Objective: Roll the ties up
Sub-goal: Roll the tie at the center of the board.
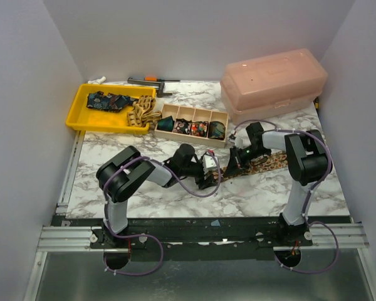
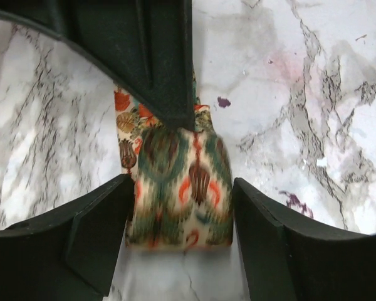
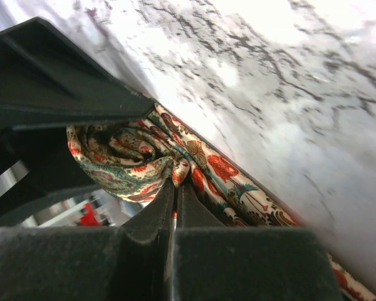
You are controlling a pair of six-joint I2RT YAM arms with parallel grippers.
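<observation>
A patterned tie [image 1: 267, 163], olive-brown from above, lies on the marble table and is partly rolled at its left end. In the left wrist view the roll [image 2: 178, 194] is cream, green and orange. My left gripper [image 1: 207, 174] is open, with one finger on each side of the roll [image 2: 180, 188]. My right gripper [image 1: 233, 162] is shut on the tie's cloth at the coil [image 3: 177, 182]. The coil [image 3: 122, 157] sits just past its fingertips, with the flat tie [image 3: 238, 182] trailing away.
A wooden organizer [image 1: 187, 138] behind the grippers holds teal [image 1: 165, 123], multicoloured [image 1: 189, 128] and dark green [image 1: 217, 130] coils. A yellow tray [image 1: 75, 119] at back left holds a dark blue tie [image 1: 106, 100] and a tan tie [image 1: 141, 113]. A pink lidded box [image 1: 272, 84] stands at back right.
</observation>
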